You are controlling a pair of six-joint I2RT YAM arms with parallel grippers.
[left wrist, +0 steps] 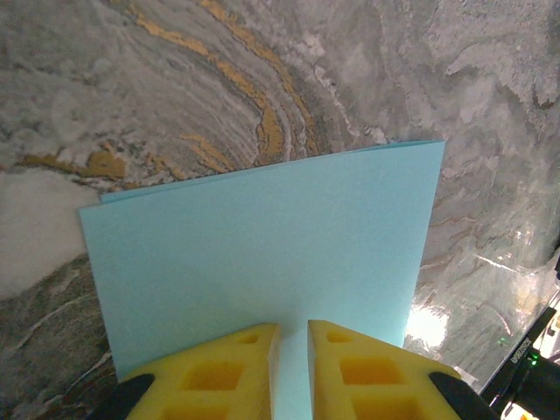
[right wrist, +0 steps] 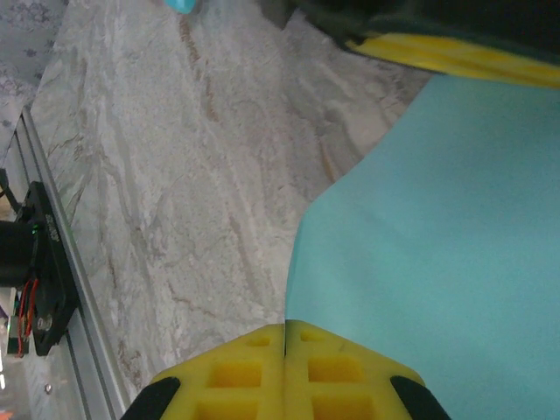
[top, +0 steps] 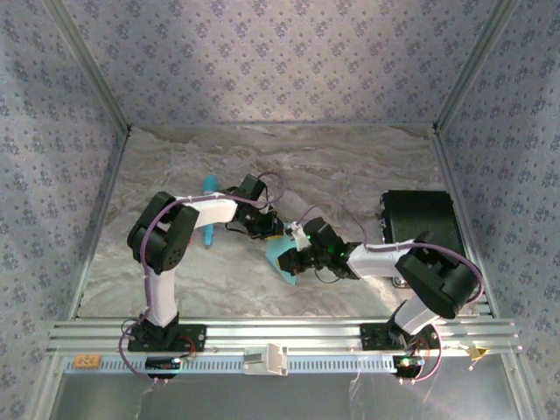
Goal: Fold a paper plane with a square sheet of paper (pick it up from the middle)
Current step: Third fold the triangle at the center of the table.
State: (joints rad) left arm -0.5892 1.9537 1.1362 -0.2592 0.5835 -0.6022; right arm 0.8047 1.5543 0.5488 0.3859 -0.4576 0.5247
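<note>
The light cyan-blue sheet of paper (top: 282, 259) lies at mid-table between my two grippers, partly lifted. In the left wrist view the sheet (left wrist: 262, 245) looks folded double, a second layer's edge showing along its far side. My left gripper (left wrist: 293, 328) sits over its near edge with the yellow fingers a narrow gap apart and paper showing in the gap. My right gripper (right wrist: 285, 325) is shut on the sheet's edge (right wrist: 437, 245), which curves up into the seam of its fingers. From above, the left gripper (top: 273, 229) and right gripper (top: 296, 245) are close together.
A slim turquoise pen-like stick (top: 209, 188) lies under the left arm's forearm. A black box (top: 420, 219) stands at the right. A finger of the left gripper (right wrist: 455, 54) crosses the top of the right wrist view. Patterned walls enclose the marble table (top: 350, 166).
</note>
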